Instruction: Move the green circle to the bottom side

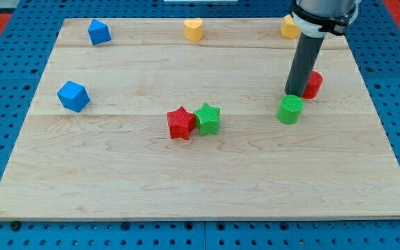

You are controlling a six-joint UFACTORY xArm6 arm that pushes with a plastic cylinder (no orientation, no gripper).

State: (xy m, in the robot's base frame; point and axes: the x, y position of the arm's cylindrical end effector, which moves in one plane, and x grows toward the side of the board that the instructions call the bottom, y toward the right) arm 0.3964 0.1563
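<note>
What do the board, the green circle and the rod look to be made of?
Board: light wood, matte, with visible grain and plank seams. Green circle: probably plastic, with fine ridged lines, possibly 3D-printed. Rod: dark and smooth, material unclear; my tip sits just above the circle, toward the view's top.

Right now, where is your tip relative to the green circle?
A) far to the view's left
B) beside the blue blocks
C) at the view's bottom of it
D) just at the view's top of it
D: my tip sits just above the green circle in the view, next to the red block.
</note>
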